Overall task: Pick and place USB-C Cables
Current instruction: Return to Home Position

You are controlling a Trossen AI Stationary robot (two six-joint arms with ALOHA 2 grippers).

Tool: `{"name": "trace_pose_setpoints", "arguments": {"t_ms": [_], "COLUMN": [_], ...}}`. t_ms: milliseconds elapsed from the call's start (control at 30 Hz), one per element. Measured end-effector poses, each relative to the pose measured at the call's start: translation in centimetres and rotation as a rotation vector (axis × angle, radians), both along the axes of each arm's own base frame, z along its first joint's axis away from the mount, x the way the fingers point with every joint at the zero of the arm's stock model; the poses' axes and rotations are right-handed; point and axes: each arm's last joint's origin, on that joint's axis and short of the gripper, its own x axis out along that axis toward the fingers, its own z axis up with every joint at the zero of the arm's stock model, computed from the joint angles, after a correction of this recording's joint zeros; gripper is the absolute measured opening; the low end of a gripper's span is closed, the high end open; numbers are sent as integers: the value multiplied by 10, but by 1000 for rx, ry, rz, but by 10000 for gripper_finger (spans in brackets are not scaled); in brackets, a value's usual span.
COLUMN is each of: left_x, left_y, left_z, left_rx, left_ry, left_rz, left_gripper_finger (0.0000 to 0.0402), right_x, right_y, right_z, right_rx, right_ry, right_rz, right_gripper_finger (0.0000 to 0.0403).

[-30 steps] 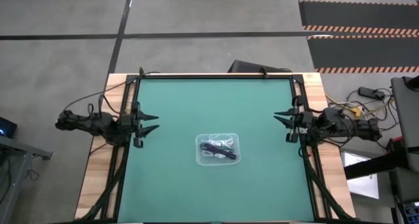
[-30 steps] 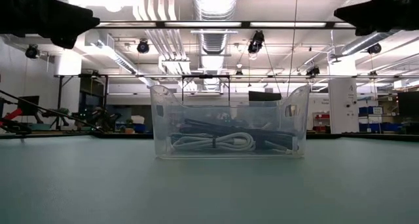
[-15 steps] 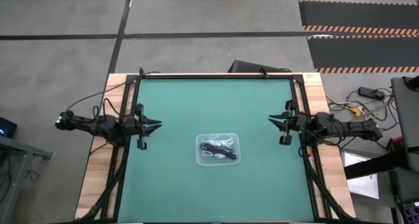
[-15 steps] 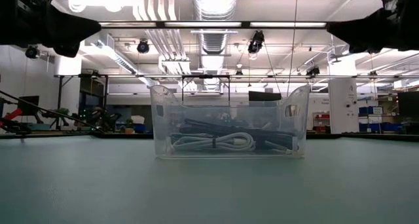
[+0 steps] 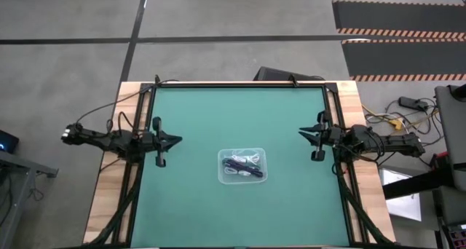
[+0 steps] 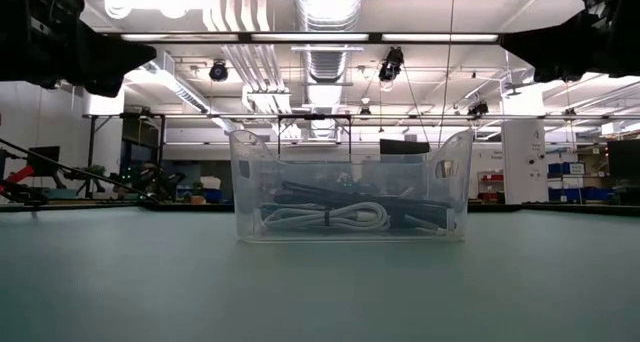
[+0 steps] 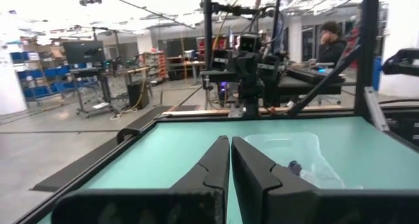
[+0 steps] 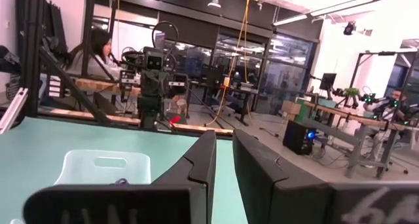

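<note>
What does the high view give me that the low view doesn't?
Only the high view shows the whole table, both arms complete, and where each gripper sits: the left gripper and the right gripper hang at opposite sides, both well clear of the clear tray.

Only the low view shows the tray's side wall and the cables stacked inside: the white cable with black cables lying over it.

Both show the tray holding cables, with neither gripper touching it.

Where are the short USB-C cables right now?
The USB-C cables lie inside the clear plastic tray at the green table's middle in the high view, between both grippers, slightly toward the near edge.
</note>
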Motion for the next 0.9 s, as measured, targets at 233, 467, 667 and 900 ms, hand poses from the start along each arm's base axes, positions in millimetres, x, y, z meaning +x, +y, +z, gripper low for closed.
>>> {"name": "trace_pose_setpoints", "arguments": {"t_ms": [233,467,667,900], "left_x": [0,0,1,1], "left_y": [0,0,0,0], "left_z": [-1,-1,-1,-1], "left_rx": [-1,-1,1,1], "left_ry": [8,7,15,14], "left_rz": [9,12,12,12], "left_gripper_finger": [1,1,1,1], "right_x": [2,3,3,3], "right_y": [0,0,0,0], "right_z": [-2,-4,-4,-4], "right_rx": [-2,-1,-2,-3], "right_ry": [30,43,44,45], "right_rz": [0,0,-1,-1], "right_gripper_finger": [43,43,43,43]}}
